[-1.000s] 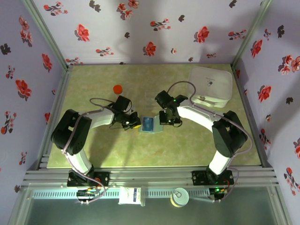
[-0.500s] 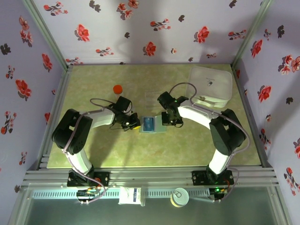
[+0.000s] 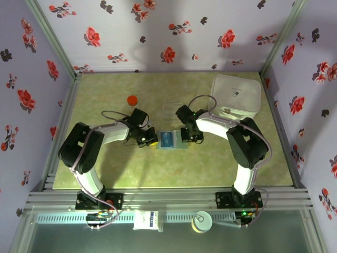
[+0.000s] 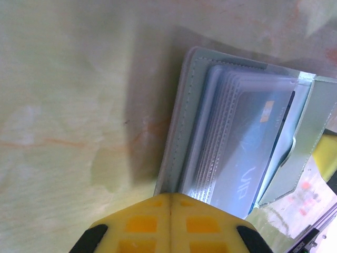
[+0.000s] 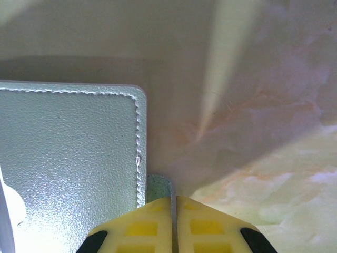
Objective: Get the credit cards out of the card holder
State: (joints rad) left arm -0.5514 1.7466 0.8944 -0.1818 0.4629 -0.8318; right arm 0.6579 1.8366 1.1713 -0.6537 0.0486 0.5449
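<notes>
Flanking the open card holder (image 3: 171, 139) on the tabletop (image 3: 158, 95), the left hand (image 4: 169, 197) and right hand (image 5: 174, 200) both sit closed against its opposite edges.

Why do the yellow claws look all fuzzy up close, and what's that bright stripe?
Left wrist view: the left claw sits too near the lens, so it blurs, and a dark shadow lies on the table beside the card holder. Right wrist view: the right claw blurs too, while the holder's stitching is sharp; the bright stripe is light falling across the table.
</notes>
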